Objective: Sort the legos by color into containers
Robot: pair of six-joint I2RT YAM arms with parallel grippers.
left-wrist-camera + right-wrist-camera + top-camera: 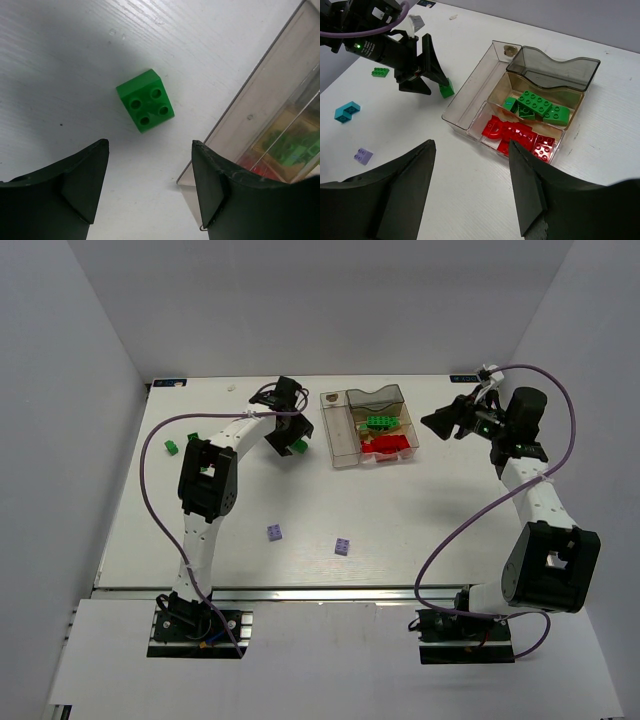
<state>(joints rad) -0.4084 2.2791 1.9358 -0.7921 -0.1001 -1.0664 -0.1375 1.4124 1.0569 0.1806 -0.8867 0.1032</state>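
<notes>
On the matte white table (60,60), the left hand (150,146) hangs open over a glossy four-stud green brick (146,106).

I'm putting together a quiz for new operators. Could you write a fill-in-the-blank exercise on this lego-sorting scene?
1. The brick under the open left gripper is ___.
2. In the containers, one compartment holds green legos and the next holds ___ ones.
3. The two loose bricks on the near part of the table are ___.
4. The right gripper holds nothing; its jaws stand ___.

Missing words: green; red; lilac; open.
</notes>
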